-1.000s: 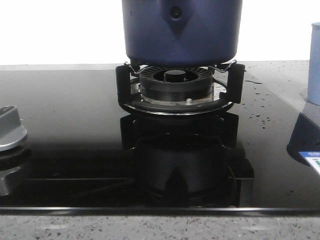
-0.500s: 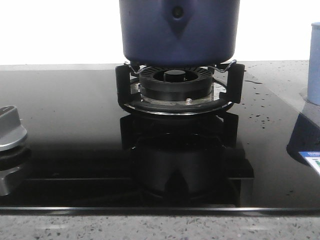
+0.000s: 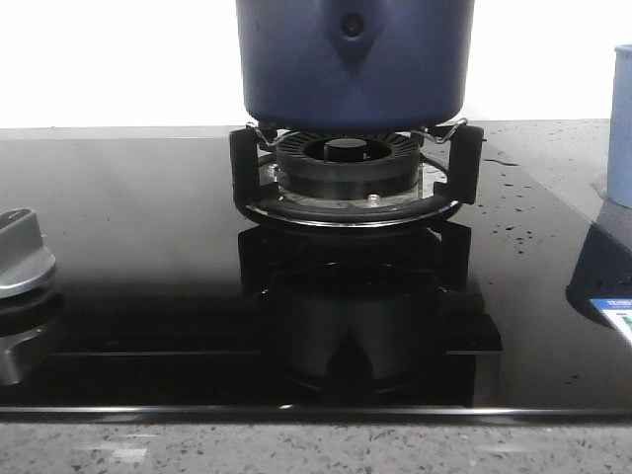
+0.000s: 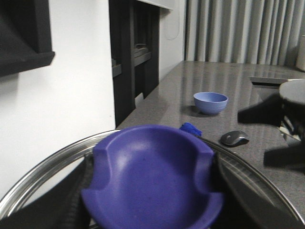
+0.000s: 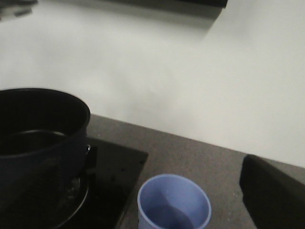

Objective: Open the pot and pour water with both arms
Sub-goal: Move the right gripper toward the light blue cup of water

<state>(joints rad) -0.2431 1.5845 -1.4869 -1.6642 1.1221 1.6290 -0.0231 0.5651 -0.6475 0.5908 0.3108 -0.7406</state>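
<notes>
The dark navy pot (image 3: 354, 59) sits on the gas burner (image 3: 346, 163) at the hob's back centre. It stands open in the right wrist view (image 5: 38, 143), with liquid glinting inside. My left gripper (image 4: 152, 191) is shut on the blue knob (image 4: 152, 176) of the steel-rimmed lid (image 4: 52, 162), held away from the pot, over the counter. A pale blue cup (image 5: 174, 202) holding water stands right of the hob (image 3: 622, 123). One dark finger (image 5: 274, 191) of my right gripper shows beside the cup; nothing is held. Neither gripper shows in the front view.
A silver stove knob (image 3: 20, 252) is at the hob's front left. Water drops dot the black glass (image 3: 513, 207) on the right. A blue bowl (image 4: 210, 102), a grey mouse (image 4: 234, 138) and a small blue object (image 4: 190, 128) lie on the counter.
The pot has shifted very slightly to the left on the burner. Nothing else has visibly changed.
</notes>
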